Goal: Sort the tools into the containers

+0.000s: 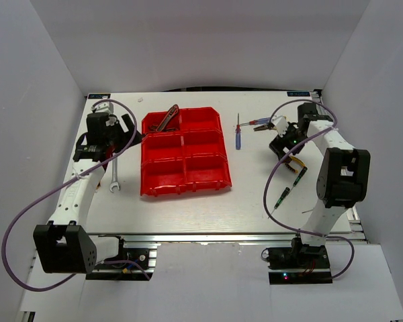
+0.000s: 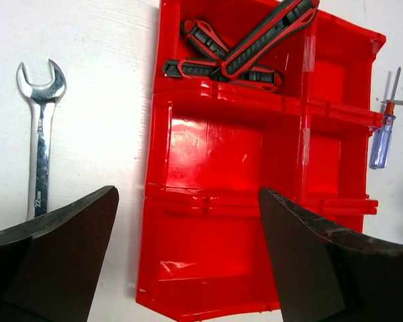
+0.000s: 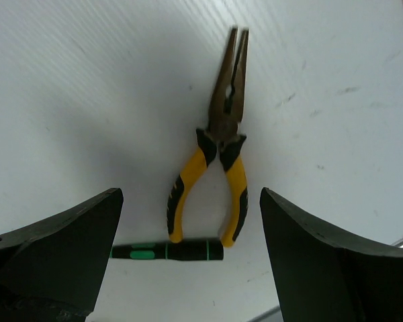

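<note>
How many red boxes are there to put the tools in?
6 red boxes, joined in one block: two side by side at the far end, two in the middle, two nearest the arms. None look hidden.

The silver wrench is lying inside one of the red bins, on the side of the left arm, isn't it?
No. The silver wrench is on the side of the left arm, but it lies on the white table, outside the red bins, beside their wall. The left wrist view shows it.
</note>
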Tool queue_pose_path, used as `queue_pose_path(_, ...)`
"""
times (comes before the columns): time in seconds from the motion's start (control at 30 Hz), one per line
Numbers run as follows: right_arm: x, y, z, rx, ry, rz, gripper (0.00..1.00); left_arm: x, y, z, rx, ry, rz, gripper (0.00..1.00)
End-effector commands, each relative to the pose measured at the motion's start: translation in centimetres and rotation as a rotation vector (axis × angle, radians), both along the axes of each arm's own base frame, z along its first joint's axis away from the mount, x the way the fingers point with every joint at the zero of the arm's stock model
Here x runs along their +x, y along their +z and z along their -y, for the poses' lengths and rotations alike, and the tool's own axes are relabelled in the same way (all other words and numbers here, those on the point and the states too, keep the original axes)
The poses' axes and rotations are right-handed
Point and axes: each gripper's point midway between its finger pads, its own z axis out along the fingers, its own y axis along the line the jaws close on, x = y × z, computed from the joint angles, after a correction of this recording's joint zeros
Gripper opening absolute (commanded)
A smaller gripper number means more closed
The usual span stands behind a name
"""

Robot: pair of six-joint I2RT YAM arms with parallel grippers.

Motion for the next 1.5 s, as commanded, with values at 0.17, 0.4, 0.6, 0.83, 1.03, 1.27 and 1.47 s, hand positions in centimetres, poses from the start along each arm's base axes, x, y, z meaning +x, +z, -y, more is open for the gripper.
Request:
queue_pose_path(0.17,0.5,-0.9,3.8,-0.108,0.009,0.024,0.89,-0.5,1.0,-1.0,-0.031,0.010,0.025,0.96)
queue_pose_path(0.4,1.1,-2.3,6.6,-0.109,0.002,-0.002,0.79,-1.0,0.3,-1.1,-0.044,0.015,0.009,0.96)
queue_pose_path(0.6,1.4,-4.1,6.8,-0.110,0.023,-0.018,0.69,-1.2,0.4,-1.1,-0.054,0.020,0.008,0.96)
queue_pose_path(0.83,1.5,-5.9,6.0,-0.058,0.039,-0.065,0.36,-1.3,0.5,-1.3,-0.052,0.027,0.002,0.96)
queue_pose_path(1.03,2.0,-5.7,4.9,0.005,0.055,-0.045,0.03,-1.4,0.3,-1.3,-0.057,0.030,-0.007,0.96)
queue_pose_path(1.27,4.4,0.3,1.5,0.119,0.162,0.113,0.00,-1.3,0.3,-1.4,-0.062,0.036,-0.012,0.96)
queue_pose_path(1.47,6.8,7.1,-4.4,0.108,0.326,0.287,0.00,-1.1,0.1,-1.4,-0.065,0.034,-0.020,0.96)
